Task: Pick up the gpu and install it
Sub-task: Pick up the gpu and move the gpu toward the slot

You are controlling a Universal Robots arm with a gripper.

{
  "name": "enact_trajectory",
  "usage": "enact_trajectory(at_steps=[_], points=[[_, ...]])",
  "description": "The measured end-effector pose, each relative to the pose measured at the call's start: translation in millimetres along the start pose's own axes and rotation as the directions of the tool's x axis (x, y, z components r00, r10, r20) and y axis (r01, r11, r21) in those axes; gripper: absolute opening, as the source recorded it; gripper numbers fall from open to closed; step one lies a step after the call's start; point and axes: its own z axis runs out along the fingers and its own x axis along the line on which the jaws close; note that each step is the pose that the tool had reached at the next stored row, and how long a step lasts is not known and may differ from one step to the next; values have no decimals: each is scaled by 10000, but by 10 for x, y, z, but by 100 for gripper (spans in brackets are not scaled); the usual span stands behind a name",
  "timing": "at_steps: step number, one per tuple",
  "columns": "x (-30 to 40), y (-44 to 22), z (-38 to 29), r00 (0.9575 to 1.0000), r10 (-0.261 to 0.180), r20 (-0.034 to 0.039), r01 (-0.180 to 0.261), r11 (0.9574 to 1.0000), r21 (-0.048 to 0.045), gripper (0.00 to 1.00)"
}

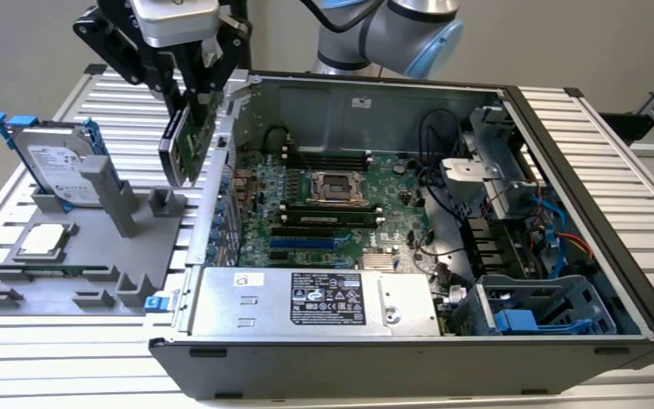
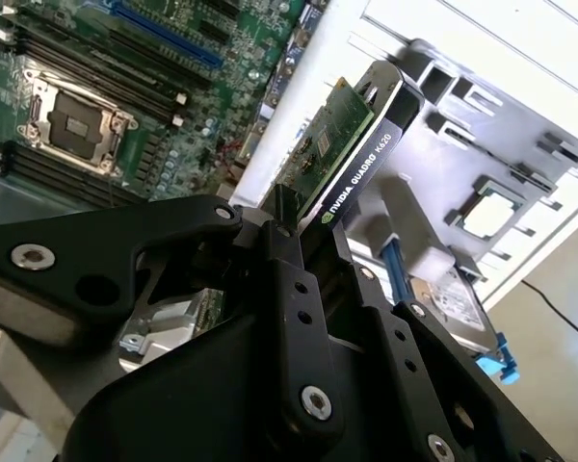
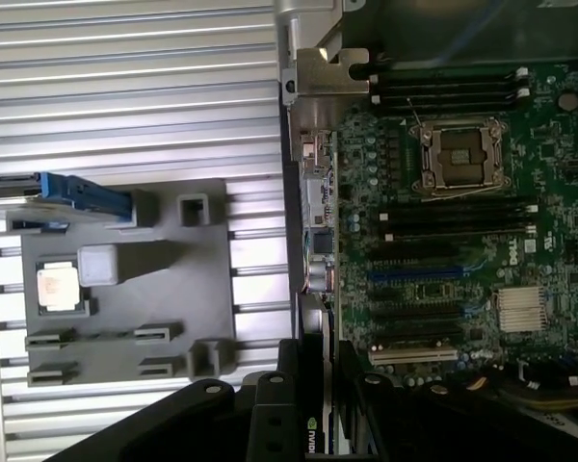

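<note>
The gpu (image 1: 187, 141) hangs on edge in the air, green board on one face and a black face on the other, just over the open computer case's wall on the exterior view's left. My gripper (image 1: 197, 95) is shut on its upper end, black fingers (image 2: 287, 252) clamping both faces. In the second wrist view the gpu (image 2: 345, 144) sticks out past the fingers toward the motherboard (image 2: 125, 87). The first wrist view shows the card's thin edge (image 3: 318, 390) in line with the case wall, beside the expansion slots (image 3: 414, 313).
The open case (image 1: 582, 183) lies on its side with motherboard (image 1: 327, 209), power supply (image 1: 316, 300) and drive cage (image 1: 537, 311) inside. On the exterior view's left, a grey fixture (image 1: 134, 256) holds a hard drive in a blue frame (image 1: 60, 162) and a square processor chip (image 1: 45, 240).
</note>
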Motion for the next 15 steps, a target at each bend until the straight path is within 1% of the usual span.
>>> enact_trajectory(at_steps=[15], points=[[-110, 22, 3, 10000, 0, 0, 0, 10000, 0, 0]])
